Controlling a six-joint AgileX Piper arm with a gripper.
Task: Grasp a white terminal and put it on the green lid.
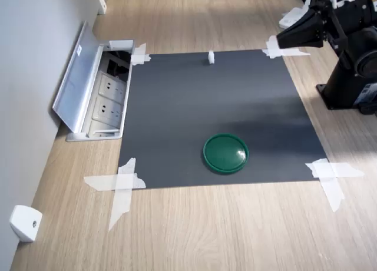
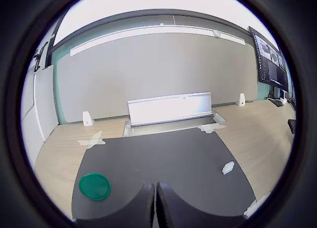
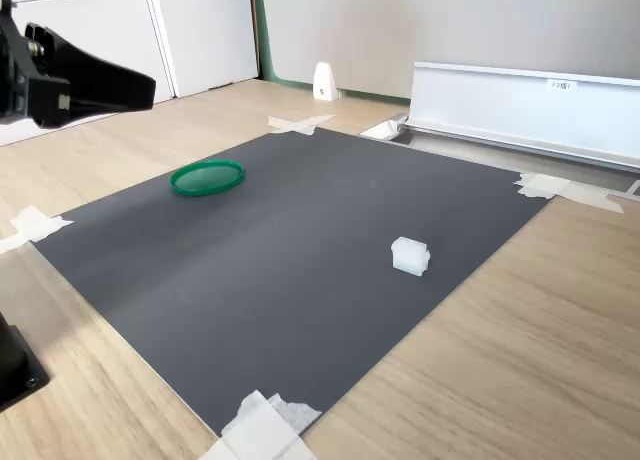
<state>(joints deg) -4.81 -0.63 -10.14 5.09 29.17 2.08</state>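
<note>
Here one white terminal (image 3: 410, 256) lies on the dark grey mat (image 3: 280, 270), close to one mat edge; in the first exterior view it sits at the mat's far edge (image 1: 210, 58), upright and touching nothing else. One green lid (image 1: 225, 153) lies flat on the same mat, well apart from the terminal, near the mat's near edge in the first exterior view (its raised rim faces up). In the wrist view the lid (image 2: 94, 186) and the terminal (image 2: 228, 167) appear on opposite sides of the fingertips. One gripper (image 2: 155, 208) hangs above the mat edge, holding nothing; its two fingers (image 2: 143, 208) meet with only a thin seam between them. The mat is fixed to the wooden table (image 1: 235, 230) by tape crosses at its corners, four visible in the first exterior view, for example (image 1: 121, 185). One open socket box (image 1: 103, 100) with a raised metal flap sits in the table beside the mat. Two white wall brackets show in the first exterior view, one being (image 1: 25, 222).
</note>
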